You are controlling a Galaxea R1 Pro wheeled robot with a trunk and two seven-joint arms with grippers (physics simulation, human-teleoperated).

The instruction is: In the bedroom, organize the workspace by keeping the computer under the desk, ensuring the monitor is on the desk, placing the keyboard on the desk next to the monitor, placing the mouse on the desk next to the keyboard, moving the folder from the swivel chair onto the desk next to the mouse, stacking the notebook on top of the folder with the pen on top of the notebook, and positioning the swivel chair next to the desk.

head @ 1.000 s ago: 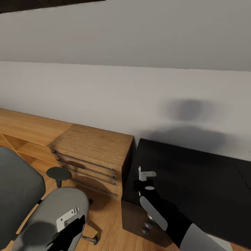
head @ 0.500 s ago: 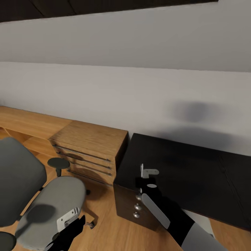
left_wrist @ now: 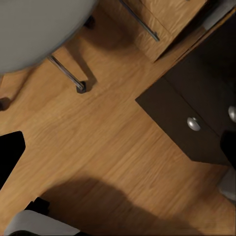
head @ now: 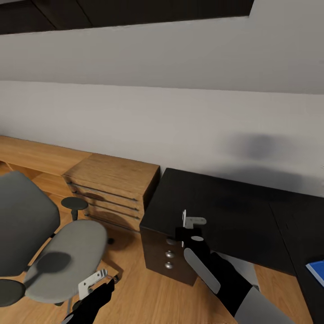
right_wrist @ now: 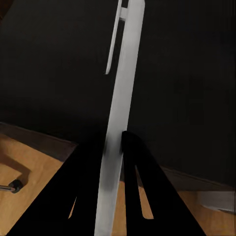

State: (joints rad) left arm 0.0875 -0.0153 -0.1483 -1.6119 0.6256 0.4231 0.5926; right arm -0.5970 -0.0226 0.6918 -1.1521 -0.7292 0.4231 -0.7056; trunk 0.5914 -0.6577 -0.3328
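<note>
- The right gripper [head: 192,221] is clenched on the pen [right_wrist: 119,123], a thin pale stick that runs up between the two dark fingers [right_wrist: 88,196] and sticks out past their tips.
- Beyond the fingertips lies the glossy black top of the desk [head: 234,211].
- The blue folder [head: 317,271] lies on the desk, well apart from the fingers.
- For the left gripper [head: 96,281], I cannot tell how its fingers stand; the swivel chair [head: 67,256] is just beside it.

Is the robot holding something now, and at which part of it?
The right gripper is shut on the pen, near its lower end; the clip end sticks out above the desk. The left gripper holds nothing.
</note>
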